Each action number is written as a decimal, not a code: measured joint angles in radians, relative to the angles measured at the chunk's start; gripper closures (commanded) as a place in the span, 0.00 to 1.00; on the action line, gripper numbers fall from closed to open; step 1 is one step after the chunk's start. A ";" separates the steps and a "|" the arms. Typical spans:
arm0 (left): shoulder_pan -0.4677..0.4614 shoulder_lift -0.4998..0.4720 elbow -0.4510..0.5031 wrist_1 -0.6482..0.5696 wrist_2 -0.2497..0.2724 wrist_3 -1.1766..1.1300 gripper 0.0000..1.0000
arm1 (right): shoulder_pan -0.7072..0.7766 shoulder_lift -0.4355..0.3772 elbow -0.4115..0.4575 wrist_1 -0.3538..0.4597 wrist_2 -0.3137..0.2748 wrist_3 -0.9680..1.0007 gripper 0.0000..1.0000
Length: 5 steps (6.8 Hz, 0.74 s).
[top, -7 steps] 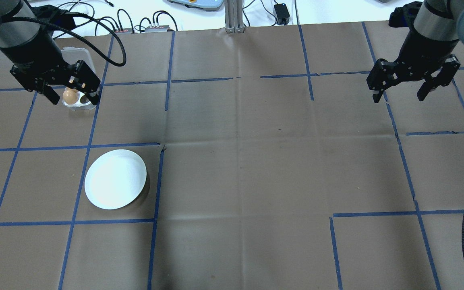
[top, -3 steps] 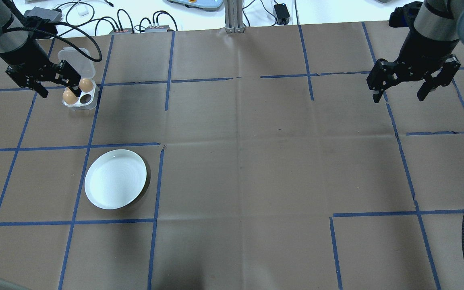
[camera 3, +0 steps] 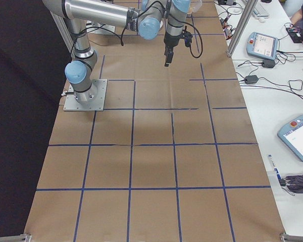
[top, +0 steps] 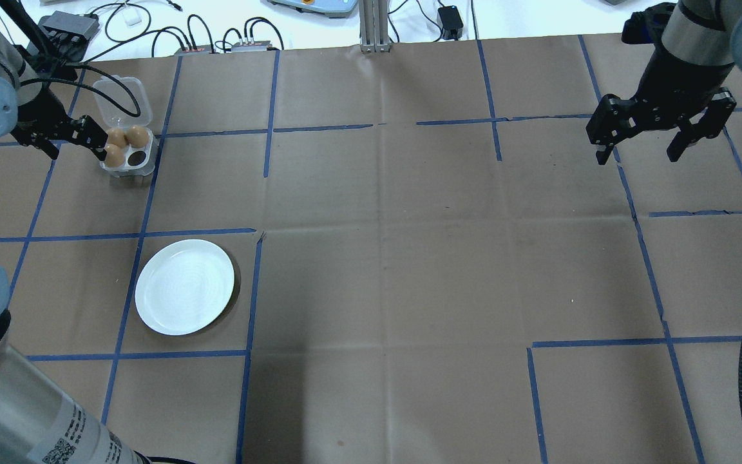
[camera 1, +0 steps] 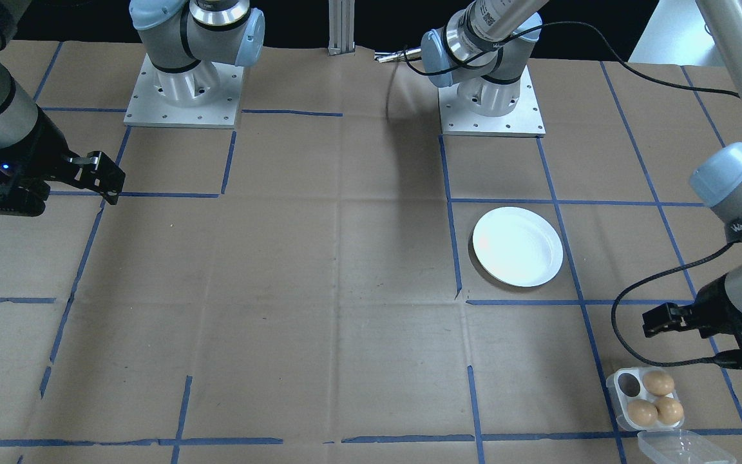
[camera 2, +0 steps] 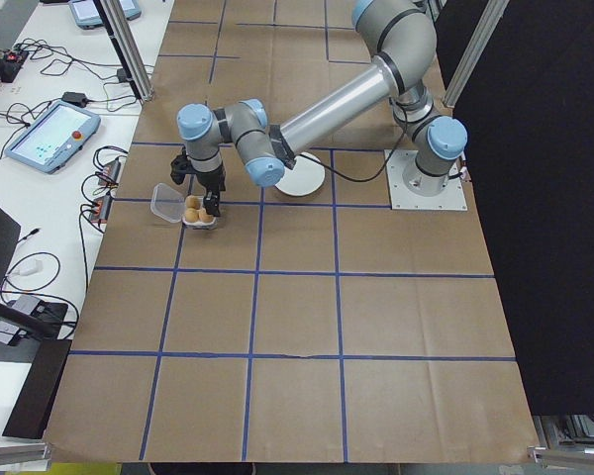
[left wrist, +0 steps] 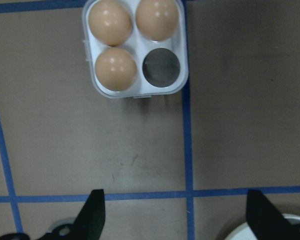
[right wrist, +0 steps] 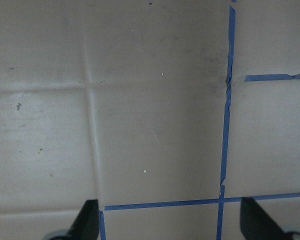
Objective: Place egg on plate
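Beside the egg tray, the left gripper hangs wide open and empty: approach step, descent and closure on one egg judged next. Three smooth tan eggs fill three of the tray's four cups; the bare white plate lies nearby. Right gripper wide, idle.

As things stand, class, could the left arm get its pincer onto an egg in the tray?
Probably yes: the left pincer is open beside the egg tray, whose lid lies flipped back, leaving three eggs uncovered.
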 measured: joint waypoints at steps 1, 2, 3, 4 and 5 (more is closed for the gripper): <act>-0.001 -0.048 0.055 -0.030 -0.013 0.001 0.00 | 0.000 0.000 0.000 0.000 0.000 0.000 0.00; -0.002 -0.082 0.092 -0.062 -0.035 0.000 0.00 | 0.000 0.000 0.000 0.000 0.000 0.000 0.00; -0.003 -0.108 0.108 -0.073 -0.046 -0.002 0.00 | 0.000 0.000 0.000 0.000 0.000 0.000 0.00; -0.003 -0.130 0.119 -0.073 -0.049 -0.005 0.02 | 0.000 0.000 0.000 0.000 0.000 0.000 0.00; -0.005 -0.145 0.130 -0.075 -0.049 -0.009 0.11 | 0.000 0.000 0.000 0.000 0.000 0.000 0.00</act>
